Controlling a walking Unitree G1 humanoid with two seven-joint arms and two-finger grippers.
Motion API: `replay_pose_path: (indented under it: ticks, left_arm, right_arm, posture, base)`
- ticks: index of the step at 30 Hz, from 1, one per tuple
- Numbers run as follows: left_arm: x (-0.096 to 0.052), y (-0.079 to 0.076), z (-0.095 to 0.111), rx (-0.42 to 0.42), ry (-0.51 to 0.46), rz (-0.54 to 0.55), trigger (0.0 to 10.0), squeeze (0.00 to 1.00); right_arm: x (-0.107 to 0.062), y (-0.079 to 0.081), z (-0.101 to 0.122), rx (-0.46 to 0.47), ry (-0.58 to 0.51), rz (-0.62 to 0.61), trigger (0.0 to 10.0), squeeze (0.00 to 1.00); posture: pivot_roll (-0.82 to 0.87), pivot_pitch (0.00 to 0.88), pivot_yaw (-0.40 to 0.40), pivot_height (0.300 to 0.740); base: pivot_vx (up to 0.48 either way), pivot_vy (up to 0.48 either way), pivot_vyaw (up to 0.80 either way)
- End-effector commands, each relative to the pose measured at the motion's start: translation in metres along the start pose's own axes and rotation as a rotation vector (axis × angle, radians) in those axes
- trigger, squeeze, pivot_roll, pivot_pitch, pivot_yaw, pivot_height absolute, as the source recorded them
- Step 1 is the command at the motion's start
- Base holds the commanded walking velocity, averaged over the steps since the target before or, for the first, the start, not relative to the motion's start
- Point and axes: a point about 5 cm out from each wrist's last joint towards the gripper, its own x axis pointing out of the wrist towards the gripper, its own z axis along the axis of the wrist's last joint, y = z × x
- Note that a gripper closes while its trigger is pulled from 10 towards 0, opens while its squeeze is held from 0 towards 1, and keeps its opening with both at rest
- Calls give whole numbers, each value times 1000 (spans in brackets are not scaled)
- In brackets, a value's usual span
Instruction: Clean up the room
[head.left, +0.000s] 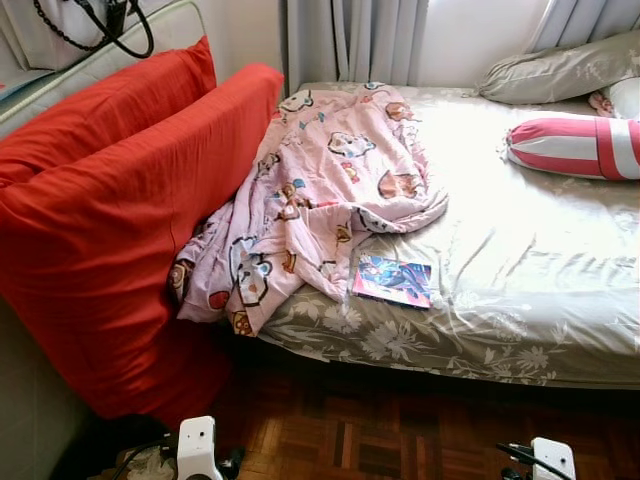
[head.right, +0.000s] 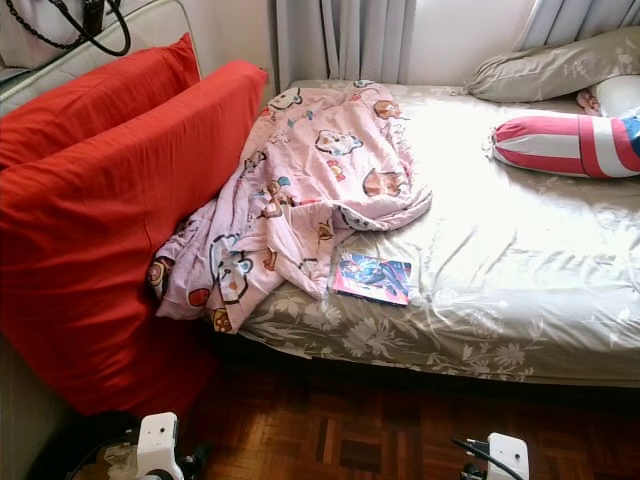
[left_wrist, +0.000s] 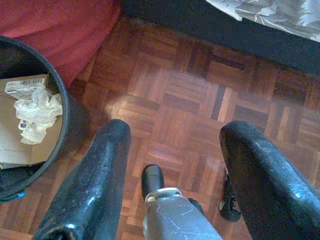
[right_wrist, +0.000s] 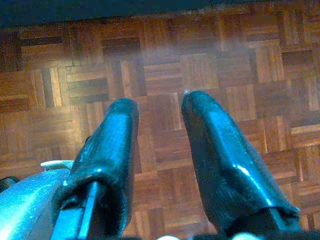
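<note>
A pink blanket (head.left: 320, 200) lies crumpled on the bed (head.left: 520, 290), a book (head.left: 392, 280) beside it. Left gripper (left_wrist: 175, 135) fingers wide, right gripper (right_wrist: 157, 102) fingers narrowly parted, both over parquet floor (left_wrist: 185, 90)

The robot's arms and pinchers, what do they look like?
Each end effector has two long, glossy black fingers with rounded tips: the left end effector and the right end effector. Behind the fingers sits scratched silver metal. From the head camera, white blocky arm parts show at the bottom, and a thin black cable runs by the right one.
</note>
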Motion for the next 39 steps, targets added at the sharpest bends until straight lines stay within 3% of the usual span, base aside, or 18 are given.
replay_pose_path:
  ticks: [1, 21, 31, 39]
  left_arm:
    - [-12, 12, -28, 42, 95, -45, 10000, 0]
    - [-7, 9, -17, 38, 62, -58, 10000, 0]
    - [-12, 25, -20, 36, 74, -41, 10000, 0]
    - [-13, 28, -22, 37, 77, -40, 10000, 0]
  right_arm:
    - [7, 84, 8, 67, 9, 269, 10000, 0]
    - [8, 83, 12, 84, -3, 254, 10000, 0]
    - [8, 84, 15, 93, -14, 256, 10000, 0]
    - [8, 85, 17, 108, -30, 253, 10000, 0]
  posture:
    - [125, 19, -59, 740]
    - [116, 73, -57, 740]
    - [114, 80, -55, 740]
    - [118, 84, -56, 740]
  base:
    - [0, 0, 0]
    - [241, 0, 0]
    - [263, 0, 0]
    - [262, 0, 0]
